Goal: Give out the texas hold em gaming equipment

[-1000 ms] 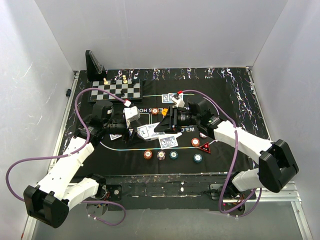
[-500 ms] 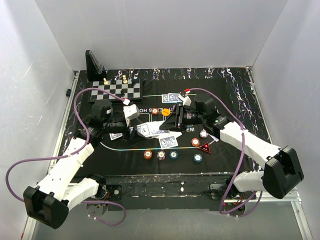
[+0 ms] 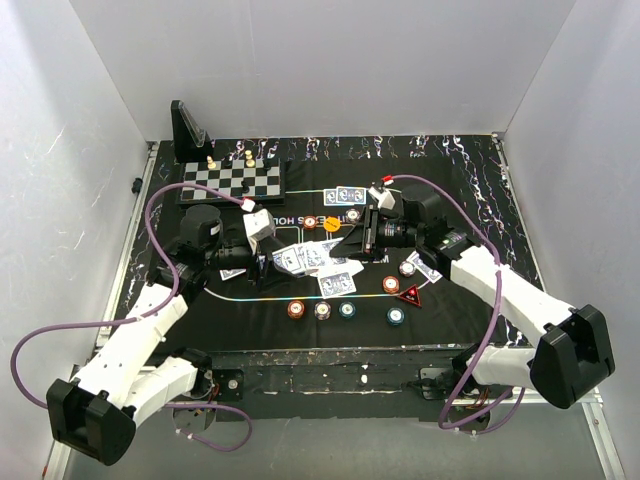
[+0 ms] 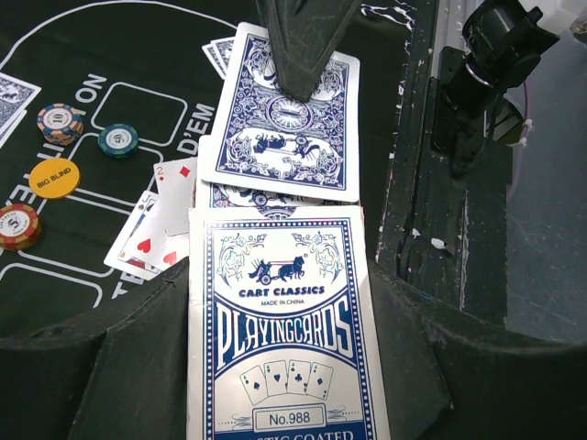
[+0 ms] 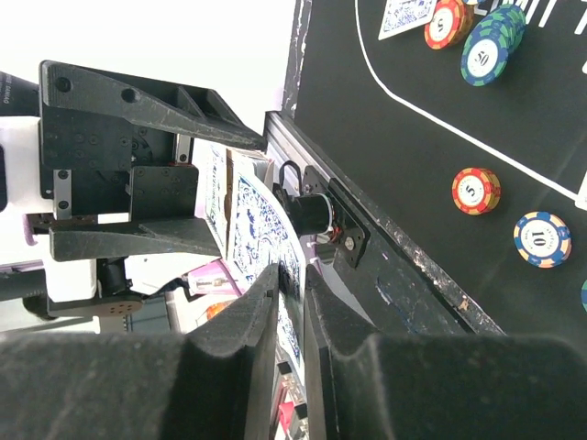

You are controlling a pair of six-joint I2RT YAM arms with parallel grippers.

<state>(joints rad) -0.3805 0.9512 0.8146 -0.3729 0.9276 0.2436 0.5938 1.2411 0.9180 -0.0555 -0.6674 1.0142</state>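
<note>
Right wrist view: right fingers (image 5: 229, 367) pinch a blue-backed card (image 5: 252, 220) between them; left fingers (image 4: 92, 367) clamp the card box (image 4: 284, 339).

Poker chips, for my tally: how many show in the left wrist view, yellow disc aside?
3: an orange-and-blue round chip upper left, a teal round chip beside it, a red round chip at left edge. Blue-backed playing cards may hide others.
</note>
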